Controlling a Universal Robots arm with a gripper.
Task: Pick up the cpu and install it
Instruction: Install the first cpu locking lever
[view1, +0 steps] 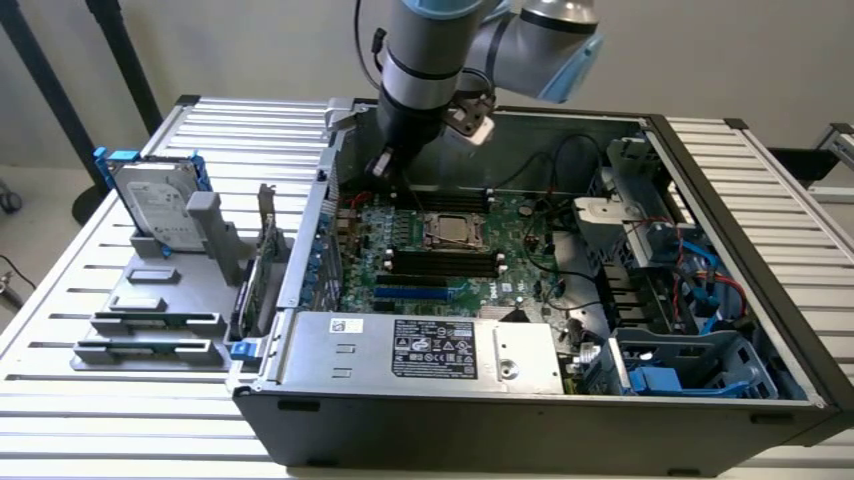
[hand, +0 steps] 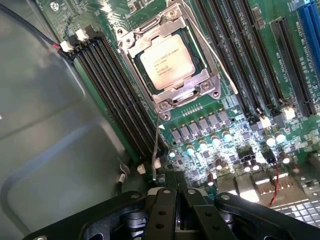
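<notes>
Closest to the wrist lens sits the black jointed gripper (hand: 176, 194), its fingers drawn together with nothing between them; we judge it narrow and empty. The cpu (hand: 166, 61), a small flat square chip with a silvery printed metal top, lies in the silver metal socket frame (hand: 212, 86) on the green motherboard (hand: 210, 125), apart from the gripper; it looks level, so we take the placing as done. A thin wire lever (hand: 207, 49) runs along one side of the frame; we cannot tell whether it is latched. Long black memory slots (hand: 112, 90) flank the socket on both sides.

We cannot rule out a slight skew of the chip; if the frame pressed on it that way, the contacts beneath could bend. The gripper also hangs over a row of small round capacitors (hand: 202, 145) and a red wire (hand: 275, 185); a sideways drift could snag or knock them.

From the wrist view we read the lid's print and the frame's screws. From the exterior view we get the grey robot arm (view1: 420, 60) reaching into the open dark grey computer case (view1: 534, 440). Outside the case, at the exterior view's left, a silver hard drive in a blue frame (view1: 158, 205) stands on a grey parts holder (view1: 147, 330) on the white slatted table (view1: 54, 300).
</notes>
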